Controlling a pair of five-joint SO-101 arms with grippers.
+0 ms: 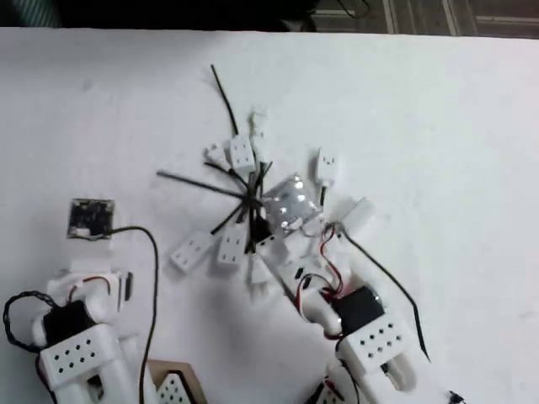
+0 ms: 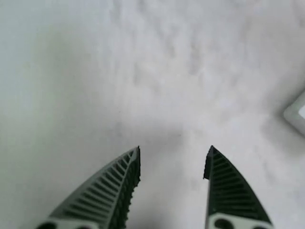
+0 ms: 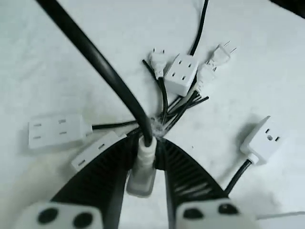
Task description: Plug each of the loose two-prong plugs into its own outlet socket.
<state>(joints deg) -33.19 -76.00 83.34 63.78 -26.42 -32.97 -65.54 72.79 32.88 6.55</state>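
While right tool (image 3: 145,143) grips a plug (image 3: 141,179) amid cords (image 3: 181,102) | left tool (image 2: 174,149) released, over table (image 2: 95,71)

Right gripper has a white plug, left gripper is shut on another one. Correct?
Not quite. The left gripper is open with nothing in it, above the table, per the left wrist view. The right gripper does hold a white plug.

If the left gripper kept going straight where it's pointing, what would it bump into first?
Probably just the bare white table. The left gripper is open, and nothing lies ahead of its tips. A white block sits off to the side of that line.
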